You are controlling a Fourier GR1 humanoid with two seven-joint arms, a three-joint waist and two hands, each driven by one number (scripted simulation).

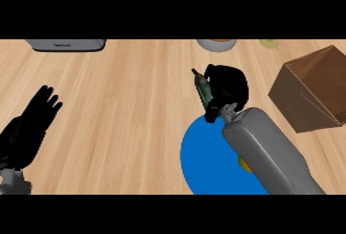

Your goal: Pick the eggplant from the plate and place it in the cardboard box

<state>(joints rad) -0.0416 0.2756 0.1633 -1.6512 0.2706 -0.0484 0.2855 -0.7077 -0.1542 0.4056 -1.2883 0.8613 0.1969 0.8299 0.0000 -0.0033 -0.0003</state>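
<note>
Dark eggplant (201,89) held upright by right robot hand (228,84) beyond blue plate (202,160), cardboard box (312,91) rightward.

So the plate (202,157) sits at the front of the counter (121,114), a bit right of centre. Just behind its far rim is the right hand (228,87), curled round the eggplant (201,90). The cardboard box (314,91) is right of that hand, apart from the plate. The left hand (30,123) rests far left. Along the back there's an appliance (67,44) on the left and a bowl (216,44) further right.

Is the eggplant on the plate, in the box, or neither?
Neither. The right robot hand curls round the eggplant, beyond the blue plate and left of the cardboard box.
</note>
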